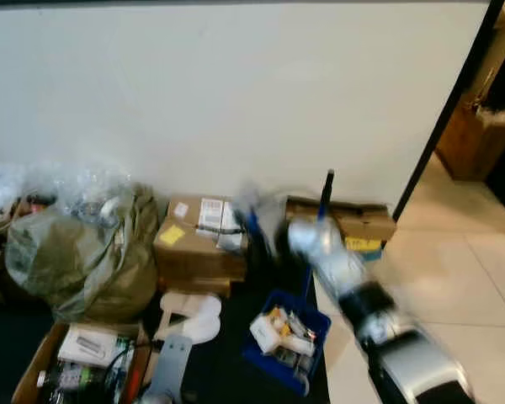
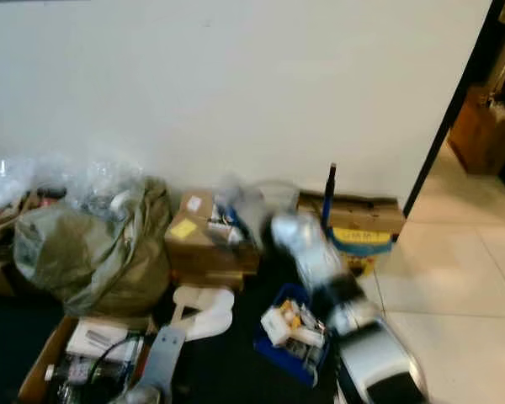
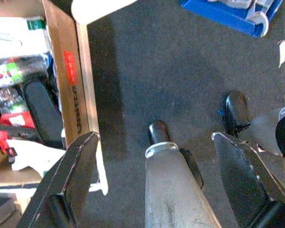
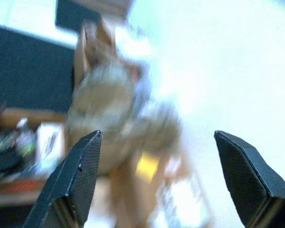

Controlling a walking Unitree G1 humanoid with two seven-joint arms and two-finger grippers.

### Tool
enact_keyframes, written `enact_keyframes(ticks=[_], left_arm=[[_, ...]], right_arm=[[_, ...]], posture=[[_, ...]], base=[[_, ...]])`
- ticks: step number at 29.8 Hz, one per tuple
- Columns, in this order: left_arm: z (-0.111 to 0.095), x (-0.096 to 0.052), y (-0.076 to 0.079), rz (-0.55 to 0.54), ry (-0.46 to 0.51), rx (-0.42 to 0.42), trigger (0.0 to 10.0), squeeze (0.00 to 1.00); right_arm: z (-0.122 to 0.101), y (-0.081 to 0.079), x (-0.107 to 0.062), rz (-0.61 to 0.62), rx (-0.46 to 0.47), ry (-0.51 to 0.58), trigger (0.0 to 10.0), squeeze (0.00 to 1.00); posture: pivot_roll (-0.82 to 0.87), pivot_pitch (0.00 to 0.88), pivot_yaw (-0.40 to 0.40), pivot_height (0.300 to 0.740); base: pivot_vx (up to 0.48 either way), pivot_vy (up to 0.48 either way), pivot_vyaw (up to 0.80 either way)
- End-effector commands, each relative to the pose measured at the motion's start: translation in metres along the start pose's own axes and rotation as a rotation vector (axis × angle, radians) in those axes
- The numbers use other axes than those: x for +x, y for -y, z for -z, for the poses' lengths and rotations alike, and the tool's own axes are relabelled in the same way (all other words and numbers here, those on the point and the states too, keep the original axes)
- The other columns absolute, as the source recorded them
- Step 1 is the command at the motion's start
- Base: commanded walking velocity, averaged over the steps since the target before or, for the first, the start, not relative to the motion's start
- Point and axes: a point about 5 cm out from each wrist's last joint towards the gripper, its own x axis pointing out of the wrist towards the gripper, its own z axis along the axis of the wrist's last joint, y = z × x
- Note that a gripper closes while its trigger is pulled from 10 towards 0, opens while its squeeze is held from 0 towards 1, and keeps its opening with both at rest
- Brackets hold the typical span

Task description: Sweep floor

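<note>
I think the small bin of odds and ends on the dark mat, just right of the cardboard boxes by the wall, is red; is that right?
Not quite: the bin is blue, not red, as the left eye view shows. The rest holds: it sits on the dark mat, filled with odds and ends, near the cardboard boxes by the wall.

I see an olive bag [image 1: 84, 257] slumped against the white wall [image 1: 236, 93], a labelled cardboard box [image 1: 198, 248] just beside it, and a blue bin [image 1: 286, 337] of small packets on the dark mat [image 3: 156, 80].
</note>
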Motion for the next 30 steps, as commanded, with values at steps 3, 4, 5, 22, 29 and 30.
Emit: enact_keyframes(ticks=[3,4,5,22,29,30], left_arm=[[0.000,0.000,0.000,0.001,-0.007,0.011,10.0,0.00],[0.000,0.000,-0.001,0.001,-0.009,0.014,10.0,0.00],[0.000,0.000,-0.001,0.001,-0.009,0.014,10.0,0.00],[0.006,0.000,-0.007,-0.009,-0.027,0.030,10.0,0.00],[0.005,0.000,-0.008,-0.009,-0.023,0.033,10.0,0.00],[0.005,0.000,-0.008,-0.008,-0.022,0.035,10.0,0.00]], right_arm=[[-0.037,0.008,0.005,-0.048,-0.042,0.035,10.0,0.00],[-0.050,0.012,0.005,-0.044,-0.059,0.054,10.0,0.00],[-0.050,0.012,0.005,-0.044,-0.059,0.054,10.0,0.00],[-0.140,0.029,-0.014,0.013,-0.108,0.219,10.0,0.00],[-0.146,0.032,-0.016,0.030,-0.119,0.209,10.0,0.00],[-0.149,0.032,-0.017,0.033,-0.114,0.219,10.0,0.00]], posture=[[-0.03,0.085,0.008,0.740],[-0.03,0.091,0.011,0.740],[-0.03,0.091,0.011,0.740],[-0.02,0.137,0.041,0.740],[-0.02,0.124,0.033,0.740],[-0.02,0.124,0.033,0.740]], base=[[0.000,0.000,0.00],[0.000,0.000,0.00],[0.000,0.000,0.00],[0.000,0.000,0.00],[0.000,0.000,0.00],[0.000,0.000,0.00]])
